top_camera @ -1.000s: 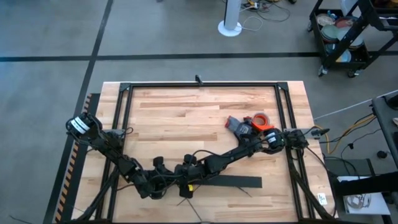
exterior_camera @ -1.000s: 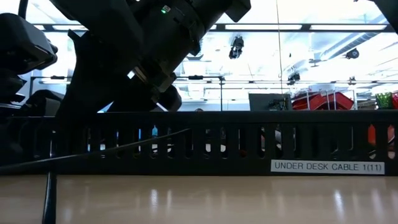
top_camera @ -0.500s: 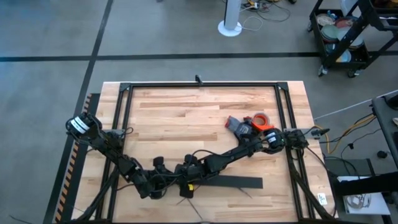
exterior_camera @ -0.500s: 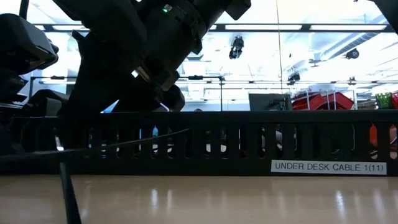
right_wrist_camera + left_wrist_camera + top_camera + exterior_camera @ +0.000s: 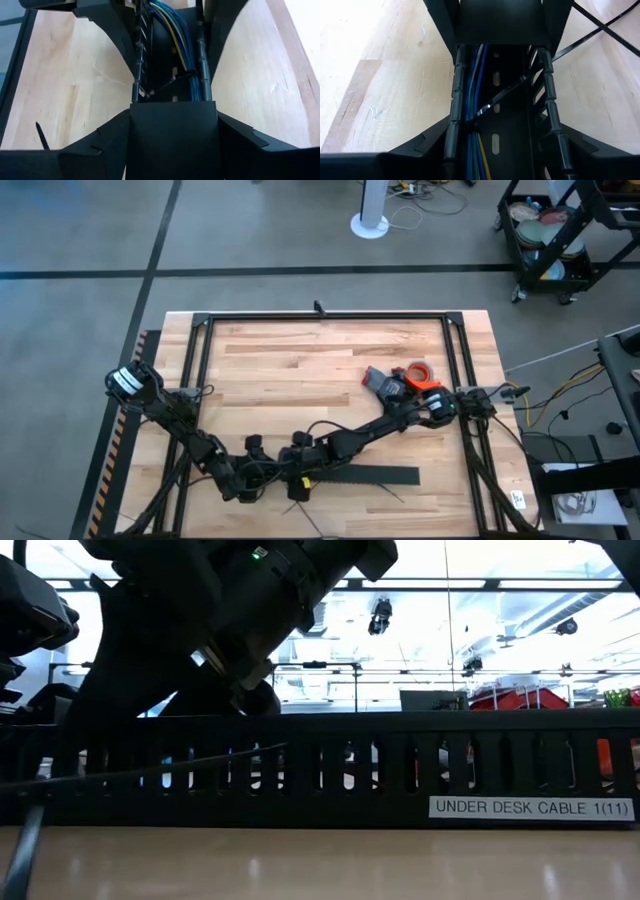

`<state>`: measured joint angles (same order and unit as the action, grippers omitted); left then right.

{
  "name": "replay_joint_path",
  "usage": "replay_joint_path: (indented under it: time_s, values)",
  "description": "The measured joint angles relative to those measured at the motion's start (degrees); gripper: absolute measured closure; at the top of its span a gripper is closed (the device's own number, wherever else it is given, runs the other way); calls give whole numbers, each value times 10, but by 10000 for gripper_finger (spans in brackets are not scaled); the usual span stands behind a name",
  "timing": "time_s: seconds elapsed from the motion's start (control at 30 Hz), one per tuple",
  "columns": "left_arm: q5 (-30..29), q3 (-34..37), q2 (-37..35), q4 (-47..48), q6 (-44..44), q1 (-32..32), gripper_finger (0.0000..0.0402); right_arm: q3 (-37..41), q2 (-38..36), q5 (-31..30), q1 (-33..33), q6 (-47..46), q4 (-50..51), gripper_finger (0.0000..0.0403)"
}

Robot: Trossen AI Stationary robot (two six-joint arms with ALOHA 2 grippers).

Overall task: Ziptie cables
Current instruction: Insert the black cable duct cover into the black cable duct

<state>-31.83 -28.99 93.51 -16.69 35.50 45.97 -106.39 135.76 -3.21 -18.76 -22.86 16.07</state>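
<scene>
- The table (image 5: 300, 370) is seen from above as a pale wood top inside a black frame, with both arms bent low over its near edge.
- The duct (image 5: 365, 475), long, black and comb-toothed, is laid flat along the near part of the table; in the low view (image 5: 400, 775) it is seen side-on as a slotted wall carrying a white label (image 5: 530, 808) printed "UNDER DESK CABLE 1(11)".
- The left gripper (image 5: 262, 478) is placed at the duct's left end, facing the right gripper. In its wrist view the fingers (image 5: 452, 125) are set apart, one along each slotted wall of the duct, so the duct is straddled; whether the walls are pressed cannot be told.
- The right gripper (image 5: 300, 480) is placed just beside the left one over the same end of the duct. Its fingers (image 5: 200, 45) are likewise spread to either side of the duct walls.
- An orange and grey item (image 5: 405, 378) is left on the right half of the table, well apart from the duct.
- The cables (image 5: 475, 105), seen as blue and yellowish wires, are run lengthwise inside the duct channel, against one wall; they are also seen in the right wrist view (image 5: 175, 30).
- A ziptie (image 5: 507, 90) is laid slantwise across the channel and out through a slot onto the wood. Another ziptie (image 5: 41, 135) is seen on the table beside the right gripper.
</scene>
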Motion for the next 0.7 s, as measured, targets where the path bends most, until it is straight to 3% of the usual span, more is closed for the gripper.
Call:
replay_joint_path:
  time_s: [0.37, 0.7]
  values:
    - [-4, 2, 0, -3, 10, -1, 173, -15, 5, -2, 0, 39, -1, 182]
    - [-5, 6, 0, -10, 12, -2, 175, -16, 5, 46, -1, 92, -3, 183]
